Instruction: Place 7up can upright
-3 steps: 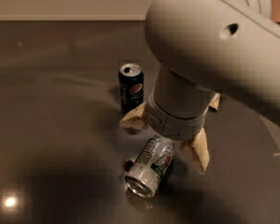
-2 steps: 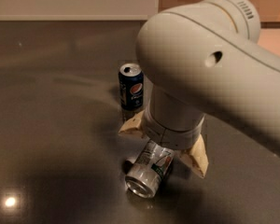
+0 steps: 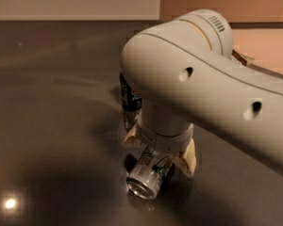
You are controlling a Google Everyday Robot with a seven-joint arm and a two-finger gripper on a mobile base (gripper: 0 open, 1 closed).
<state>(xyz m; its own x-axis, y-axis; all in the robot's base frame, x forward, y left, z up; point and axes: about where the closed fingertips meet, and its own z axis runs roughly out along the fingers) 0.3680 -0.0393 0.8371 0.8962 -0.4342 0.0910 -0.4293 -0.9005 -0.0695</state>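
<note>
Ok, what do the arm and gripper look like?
Smooth, bulky off-white arm with small round dark holes and a vent grille near its top. The gripper, low over the dark table, sits under a ringed white collar, tan at its sides.

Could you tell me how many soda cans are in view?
2: the 7up can lies on its side under the claw; the Pepsi can stands behind, partly hidden by the arm, which may hide others.

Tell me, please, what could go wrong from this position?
The claw sits right over the 7up can, which lies on its side on the smooth table; a round can could roll or slip away when tipped up. The Pepsi can stands close behind, mostly hidden by the arm, and might get knocked over.
</note>
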